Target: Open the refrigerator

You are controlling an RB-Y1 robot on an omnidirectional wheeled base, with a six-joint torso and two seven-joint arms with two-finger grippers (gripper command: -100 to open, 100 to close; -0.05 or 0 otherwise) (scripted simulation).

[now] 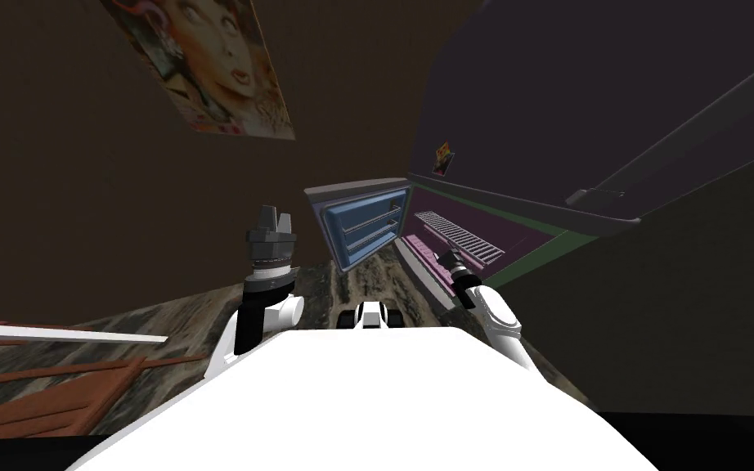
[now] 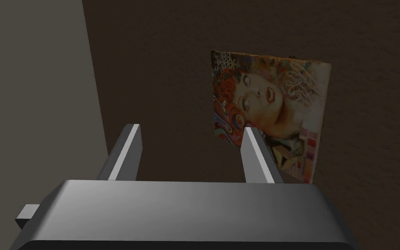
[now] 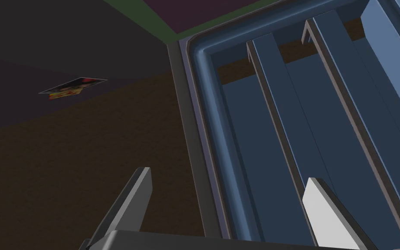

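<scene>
- Refrigerator (image 1: 522,233) is ahead and to my right, its purple inside and a wire rack (image 1: 464,237) exposed.
- Its door (image 3: 281,143) is swung wide, the blue inner lining and its shelf rails facing me, so I judge the opening all but done.
- My right gripper (image 3: 229,177) is in front of the open refrigerator, away from the door's free edge. The fingers are spread wide and they clamp nothing.
- My left gripper (image 2: 190,128) is raised on my left side, fingers apart and empty.
- Next, as I judge it: draw the right hand straight back without nudging the door shut, or push it a little wider if needed.
</scene>
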